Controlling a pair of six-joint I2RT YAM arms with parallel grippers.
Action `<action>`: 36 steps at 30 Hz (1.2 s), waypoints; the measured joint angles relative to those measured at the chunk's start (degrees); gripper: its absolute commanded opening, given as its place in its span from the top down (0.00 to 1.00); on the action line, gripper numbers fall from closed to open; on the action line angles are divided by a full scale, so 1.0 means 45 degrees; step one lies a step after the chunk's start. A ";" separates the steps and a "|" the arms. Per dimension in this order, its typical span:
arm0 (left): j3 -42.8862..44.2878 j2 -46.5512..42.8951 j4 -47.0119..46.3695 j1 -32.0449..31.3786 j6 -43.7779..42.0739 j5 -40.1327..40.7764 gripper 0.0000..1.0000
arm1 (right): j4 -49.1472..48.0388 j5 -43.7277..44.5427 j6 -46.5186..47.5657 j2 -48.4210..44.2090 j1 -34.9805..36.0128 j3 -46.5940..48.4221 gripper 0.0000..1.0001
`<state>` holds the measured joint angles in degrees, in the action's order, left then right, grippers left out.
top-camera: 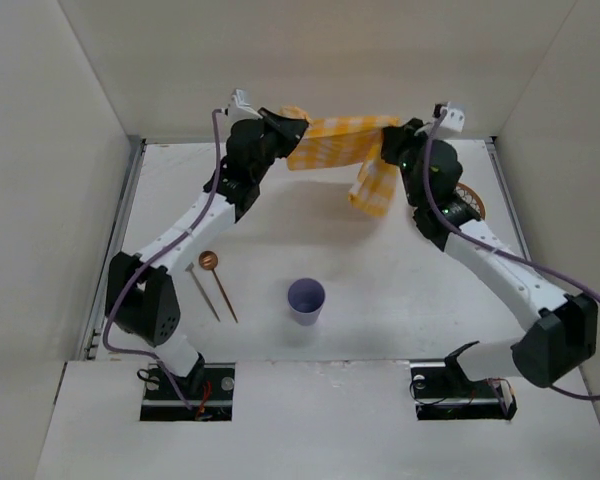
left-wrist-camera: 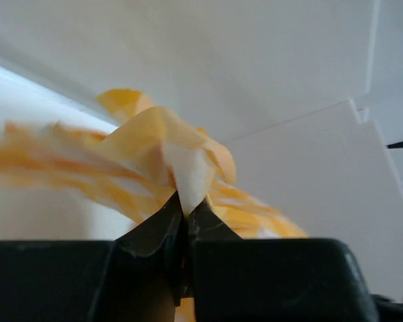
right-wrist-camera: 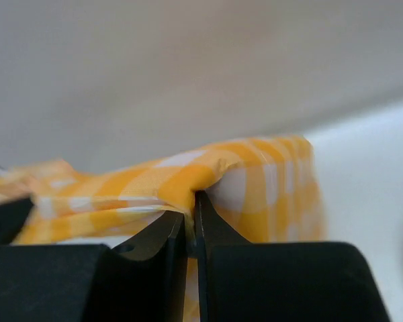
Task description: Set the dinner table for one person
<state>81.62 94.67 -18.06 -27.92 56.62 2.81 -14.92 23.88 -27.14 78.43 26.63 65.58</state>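
I hold the yellow-and-white checked cloth (top-camera: 340,143) in the air between my two arms, above the far part of the dinner table (top-camera: 380,262). My left gripper (top-camera: 298,130) is clamped on one end of it. In the left wrist view the two dark fingers (left-wrist-camera: 154,231) meet with a bunched fold of fabric pinched between their tips, and the rest of the cloth spills away in blurred yellow folds. My right gripper (top-camera: 388,142) bites the other end. In the right wrist view its jaws are pressed together on a doubled edge of the checked fabric, which runs off to both sides. Between the two grips the cloth spans as a crumpled band, and a loose tail hangs down just beside my right wrist without clearly reaching the table. On the white surface nearer my bases, a lilac cup (top-camera: 306,299) stands upright, roughly midway between my arms. To its left lie a copper-coloured spoon (top-camera: 209,261) and a thin utensil (top-camera: 204,294) beside it, both angled the same way and well apart from the cloth. A brown round object (top-camera: 473,198) shows behind my right arm, mostly hidden, and I cannot tell what it is.
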 measured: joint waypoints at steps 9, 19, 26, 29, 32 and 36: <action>-0.7985 -0.4862 -0.3419 0.1477 0.0670 0.0491 0.97 | -0.0617 0.0962 0.6994 0.0588 0.3512 -0.0068 0.84; -1.4542 -0.4692 -0.4274 0.1812 0.1739 0.0559 0.94 | 0.1020 0.1064 0.6110 0.1545 0.5469 -0.4697 0.39; -1.4634 -0.7155 -0.4537 0.1987 0.1826 0.0369 0.83 | 0.1127 0.0641 0.2356 -0.2769 0.5095 -0.6212 0.22; -1.4770 -0.7577 -0.4401 0.2069 0.1807 0.0350 0.73 | 0.1180 0.0359 0.0160 -0.3716 0.4323 -0.7286 0.21; -1.5072 -0.8092 -0.3881 0.2555 0.1758 0.0369 0.64 | 0.1724 -0.0019 -0.1758 -0.3900 0.2924 -0.8252 0.21; -1.5115 -0.9219 -0.2909 0.2890 0.1413 0.0641 0.56 | 0.2846 -0.0209 -0.3415 -0.3827 0.0777 -0.8558 0.21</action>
<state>13.61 53.19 -31.16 -14.92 62.98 5.69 -2.11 22.94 -42.50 61.21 30.13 27.07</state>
